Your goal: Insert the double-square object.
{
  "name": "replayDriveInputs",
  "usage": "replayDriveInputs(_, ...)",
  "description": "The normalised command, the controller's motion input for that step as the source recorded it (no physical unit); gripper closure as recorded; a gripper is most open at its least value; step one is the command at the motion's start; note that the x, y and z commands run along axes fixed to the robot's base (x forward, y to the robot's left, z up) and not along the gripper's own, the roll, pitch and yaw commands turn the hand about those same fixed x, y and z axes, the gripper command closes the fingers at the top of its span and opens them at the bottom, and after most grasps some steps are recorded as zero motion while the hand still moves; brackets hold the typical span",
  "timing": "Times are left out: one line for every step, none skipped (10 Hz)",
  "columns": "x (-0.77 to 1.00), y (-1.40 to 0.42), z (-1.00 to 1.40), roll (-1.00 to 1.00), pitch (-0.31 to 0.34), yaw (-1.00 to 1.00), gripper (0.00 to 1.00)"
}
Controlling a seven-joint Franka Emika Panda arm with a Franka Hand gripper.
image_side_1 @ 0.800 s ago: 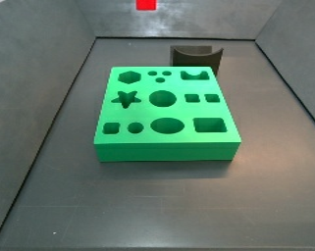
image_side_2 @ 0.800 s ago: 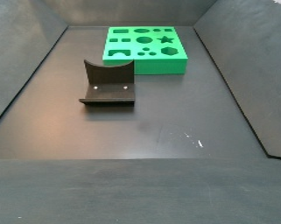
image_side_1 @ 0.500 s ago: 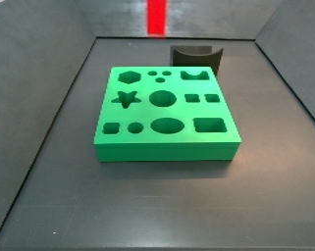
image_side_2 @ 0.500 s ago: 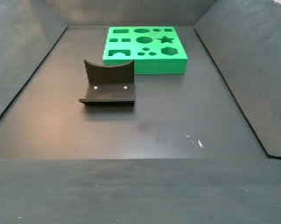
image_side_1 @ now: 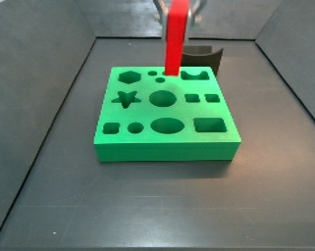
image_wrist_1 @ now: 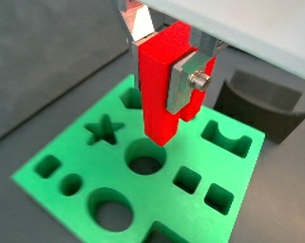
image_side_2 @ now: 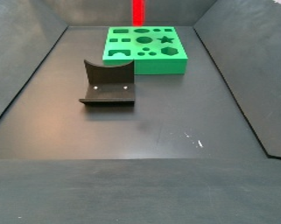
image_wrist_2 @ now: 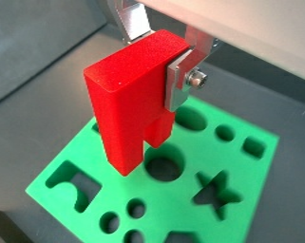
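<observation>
The double-square object [image_wrist_1: 159, 90] is a bright red tall peg. My gripper [image_wrist_1: 165, 57] is shut on its upper part, with a silver finger plate [image_wrist_1: 189, 82] pressed on its side. It also shows in a wrist view [image_wrist_2: 132, 104]. The peg hangs upright above the green board [image_wrist_1: 66, 157], over the round hole [image_wrist_1: 145, 159] near the board's middle, and its lower end is clear of the board. In a side view the peg [image_side_1: 177, 41] hangs over the board's [image_side_1: 167, 142] far part. Another side view shows only the peg's lower end [image_side_2: 139, 10] above the board [image_side_2: 146, 59].
The board has several shaped holes, among them a star [image_side_1: 125, 97] and a large circle [image_side_1: 163, 97]. The dark fixture [image_side_2: 108, 83] stands on the floor away from the board, and it shows behind the board in a side view [image_side_1: 208, 56]. Grey walls enclose the floor.
The red peg has come down from the top edge of the side view and now hangs lower over the board's far part. The board and the fixture have not moved.
</observation>
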Motion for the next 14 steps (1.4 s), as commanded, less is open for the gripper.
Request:
replayDriveInputs(0.57, 0.21, -0.64, -0.09, 0.000, -0.67, 1.00)
replayDriveInputs(0.22, 0.00, -0.40, -0.12, 0.000, -0.91, 1.00)
replayDriveInputs(0.15, 0.00, -0.25, -0.09, 0.000, -0.96, 1.00)
replayDriveInputs(0.11, 0.00, -0.15, -0.07, 0.000, -0.98, 1.00)
replayDriveInputs(0.13, 0.00, -0.04, -0.10, 0.000, -0.96, 1.00)
replayDriveInputs(0.15, 0.00, -0.01, -0.12, 0.000, -0.95, 1.00)
replayDriveInputs(0.11, 0.00, -0.05, -0.10, 0.000, -0.98, 1.00)
replayDriveInputs(0.04, 0.00, -0.08, -0.07, 0.000, -1.00, 1.00)
replayDriveInputs(0.05, 0.00, -0.07, -0.08, 0.000, -1.00, 1.00)
replayDriveInputs(0.05, 0.00, -0.07, -0.08, 0.000, -1.00, 1.00)
replayDriveInputs(0.06, 0.00, -0.05, -0.09, 0.000, -1.00, 1.00)
replayDriveInputs(0.06, 0.00, -0.05, -0.09, 0.000, -1.00, 1.00)
replayDriveInputs(0.06, 0.00, -0.05, -0.09, 0.000, -1.00, 1.00)
replayDriveInputs(0.05, 0.00, -0.08, -0.09, 0.000, -1.00, 1.00)
